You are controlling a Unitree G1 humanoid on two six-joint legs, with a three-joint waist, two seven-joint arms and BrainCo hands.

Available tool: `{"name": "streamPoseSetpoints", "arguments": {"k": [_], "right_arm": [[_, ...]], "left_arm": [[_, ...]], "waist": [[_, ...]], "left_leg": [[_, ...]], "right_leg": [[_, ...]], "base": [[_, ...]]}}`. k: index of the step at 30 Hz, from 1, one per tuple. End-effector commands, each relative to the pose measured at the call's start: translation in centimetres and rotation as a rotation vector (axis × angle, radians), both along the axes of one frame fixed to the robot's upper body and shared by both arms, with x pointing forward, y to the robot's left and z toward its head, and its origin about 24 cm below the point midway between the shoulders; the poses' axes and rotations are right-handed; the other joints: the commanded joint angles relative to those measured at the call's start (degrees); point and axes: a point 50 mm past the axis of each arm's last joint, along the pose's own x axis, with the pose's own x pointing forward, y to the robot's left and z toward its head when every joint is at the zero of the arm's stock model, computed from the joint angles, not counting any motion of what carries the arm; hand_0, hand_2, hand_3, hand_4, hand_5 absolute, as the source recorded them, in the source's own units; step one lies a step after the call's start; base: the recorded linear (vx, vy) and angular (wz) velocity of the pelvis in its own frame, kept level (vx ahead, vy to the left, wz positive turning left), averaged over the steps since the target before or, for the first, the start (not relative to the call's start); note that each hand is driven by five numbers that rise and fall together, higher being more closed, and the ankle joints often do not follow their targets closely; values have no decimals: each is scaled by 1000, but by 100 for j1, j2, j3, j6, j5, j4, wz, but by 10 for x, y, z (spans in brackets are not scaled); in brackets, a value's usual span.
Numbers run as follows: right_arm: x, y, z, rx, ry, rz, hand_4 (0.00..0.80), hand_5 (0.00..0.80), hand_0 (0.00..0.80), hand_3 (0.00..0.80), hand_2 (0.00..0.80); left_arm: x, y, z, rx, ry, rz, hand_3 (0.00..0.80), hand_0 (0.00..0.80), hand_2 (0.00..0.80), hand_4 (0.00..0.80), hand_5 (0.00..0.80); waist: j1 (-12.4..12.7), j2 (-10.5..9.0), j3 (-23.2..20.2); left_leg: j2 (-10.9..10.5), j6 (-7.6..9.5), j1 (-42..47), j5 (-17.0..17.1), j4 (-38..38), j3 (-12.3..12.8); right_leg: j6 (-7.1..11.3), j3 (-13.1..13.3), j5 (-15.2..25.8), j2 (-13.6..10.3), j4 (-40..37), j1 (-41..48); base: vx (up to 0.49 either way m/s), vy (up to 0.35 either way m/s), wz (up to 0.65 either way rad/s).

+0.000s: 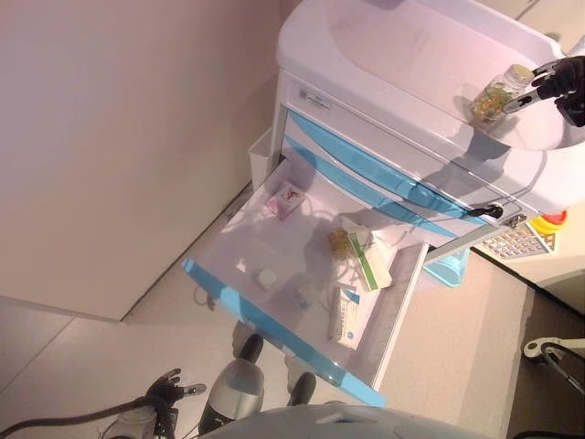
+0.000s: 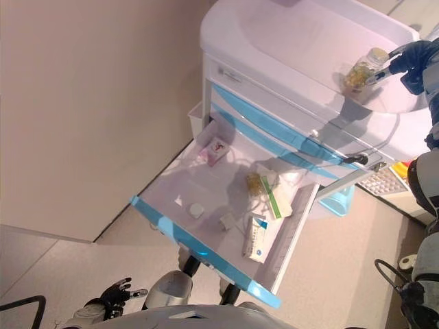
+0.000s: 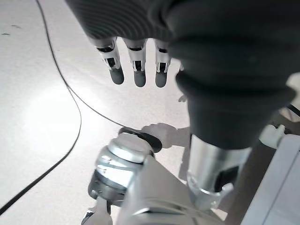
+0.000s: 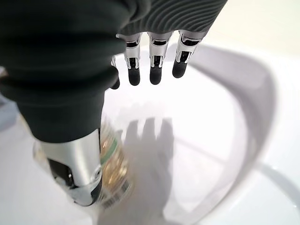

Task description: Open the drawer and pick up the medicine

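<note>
Both hands hang with fingers straight: the left hand (image 1: 169, 384) low near the floor, the right hand (image 1: 559, 82) just beside the medicine bottle (image 1: 498, 93), which stands tilted, cap toward the hand, on the cart top (image 1: 402, 46) above the open drawer (image 1: 302, 274).

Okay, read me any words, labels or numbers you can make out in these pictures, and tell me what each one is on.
No text can be read.
Sticker on the cabinet front: print too small.
Pink box in the open drawer: blurred.
Green and white box: blurred.
Blue and white box: blurred.
Medicine bottle beside the right hand: label blurred.
Keypad beside the cabinet: keys too small.
</note>
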Motion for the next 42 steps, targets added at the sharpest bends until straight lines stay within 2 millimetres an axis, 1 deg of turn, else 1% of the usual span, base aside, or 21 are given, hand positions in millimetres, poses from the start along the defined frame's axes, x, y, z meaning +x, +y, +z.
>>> {"name": "streamPoseSetpoints", "arguments": {"k": [1,7,9,12,15,17,18,19,20,21,22,24,28,30,32,33,34,35,37,39,42], "right_arm": [[-21,-15,41,-140,-44,-60,0,0,0,0,0],[-30,-23,49,-133,-79,-79,0,0,0,0,0],[-32,-25,52,-106,-111,-83,0,0,0,0,0],[-34,-26,54,-20,-193,-79,0,0,0,0,0],[-36,-26,66,14,-405,-74,0,0,0,0,0],[-39,-26,74,28,-598,-83,0,0,0,0,0],[-42,-25,78,63,-736,-101,0,0,0,0,0],[-44,-26,78,87,-790,-109,0,0,0,0,0],[-47,-27,76,117,-880,-120,0,0,0,0,0],[-49,-30,70,157,-929,-126,0,0,0,0,0],[-49,-32,61,190,-957,-129,0,0,0,0,0],[-46,-33,31,259,-995,-140,0,0,0,0,0],[-44,-33,-50,366,-968,-167,0,0,0,0,0],[-44,-26,-85,389,-949,-184,0,0,0,0,0],[-46,-19,-109,370,-927,-184,0,0,0,0,0],[-47,-11,-127,367,-912,-176,0,0,0,0,0],[-48,-9,-132,366,-903,-177,0,0,0,0,0],[-49,-3,-146,348,-878,-163,0,0,0,0,0],[-53,9,-169,312,-820,-133,0,0,0,0,0],[-56,16,-188,327,-761,-119,0,0,0,0,0],[-70,30,-233,329,-614,-90,0,0,0,0,0]], "left_arm": [[-15,14,2,39,54,-38,0,0,0,0,0],[-11,10,1,36,63,-61,0,0,0,0,0],[-10,9,1,36,70,-74,0,0,0,0,0],[-10,7,0,36,79,-91,0,0,0,0,0],[-10,1,-2,24,93,-124,0,0,0,0,0],[-12,-2,-4,16,101,-134,0,0,0,0,0],[-13,-4,-5,12,106,-140,0,0,0,0,0],[-15,-5,-6,9,108,-141,0,0,0,0,0],[-16,-8,-7,1,113,-150,0,0,0,0,0],[-16,-10,-8,-4,118,-158,0,0,0,0,0],[-16,-11,-8,-9,121,-163,0,0,0,0,0],[-13,-17,-9,-25,120,-164,0,0,0,0,0],[-8,-25,-12,-44,112,-146,0,0,0,0,0],[-3,-30,-12,-53,108,-147,0,0,0,0,0],[0,-34,-13,-60,104,-148,0,0,0,0,0],[4,-37,-13,-70,98,-144,0,0,0,0,0],[5,-38,-13,-73,101,-146,0,0,0,0,0],[7,-40,-14,-84,105,-145,0,0,0,0,0],[7,-45,-15,-106,112,-150,0,0,0,0,0],[7,-48,-16,-113,113,-168,0,0,0,0,0],[10,-51,-15,-127,105,-214,0,0,0,0,0]], "waist": [[-155,-79,-401],[-370,-39,-534],[-448,-23,-584],[-537,8,-646],[-656,82,-699],[-727,141,-728],[-775,176,-744],[-804,199,-752],[-863,246,-761],[-909,285,-769],[-949,319,-767],[-1078,425,-734],[-1297,558,-655],[-1394,611,-583],[-1467,653,-487],[-1547,695,-395],[-1561,703,-375],[-1613,727,-316],[-1702,768,-233],[-1755,799,-185],[-1864,858,-95]], "left_leg": [[-139,177,136,-705,270,429],[-105,172,175,-749,260,627],[-103,175,195,-767,259,690],[-98,171,225,-789,255,771],[-94,168,248,-822,260,875],[-95,167,260,-847,270,951],[-95,164,264,-872,280,993],[-87,158,266,-887,283,1029],[-87,153,264,-909,288,1061],[-80,152,264,-913,273,1086],[-72,150,262,-918,262,1111],[-55,148,258,-912,223,1164],[-20,165,246,-913,183,1299],[-2,178,202,-927,214,1391],[5,187,145,-941,253,1459],[8,198,87,-942,277,1515],[10,199,65,-942,285,1533],[10,198,29,-944,299,1557],[24,199,-22,-945,311,1635],[35,197,-64,-946,329,1677],[43,198,-163,-948,395,1744]], "right_leg": [[252,283,171,-209,703,-415],[267,415,195,-201,677,-453],[269,470,204,-195,655,-455],[270,535,225,-185,618,-452],[269,620,240,-170,571,-463],[275,682,251,-154,535,-469],[280,724,249,-143,520,-478],[288,743,242,-138,521,-489],[295,789,234,-131,512,-504],[300,827,229,-121,511,-522],[306,848,224,-121,511,-536],[307,923,213,-110,529,-591],[305,1092,200,-98,567,-682],[303,1155,195,-102,607,-755],[300,1199,193,-102,646,-835],[296,1233,205,-103,657,-905],[293,1247,206,-101,663,-931],[290,1267,219,-94,664,-972],[281,1312,242,-84,640,-1025],[274,1335,254,-79,630,-1065],[264,1375,254,-68,652,-1155]], "base": [[-35,-1,-16],[-51,-18,-18],[-48,-23,-21],[-44,-22,-25],[-58,-14,-26],[-50,-9,-18],[-40,-13,-33],[-48,-18,-37],[-46,-15,-34],[-50,-13,-26],[-61,-7,-24],[-72,3,-28],[-65,7,-31],[-88,-11,-38],[-117,-12,-45],[-120,-3,-32],[-120,1,-27],[-83,4,-23],[-66,2,-22],[-23,-2,-32],[-19,-11,-17]]}}
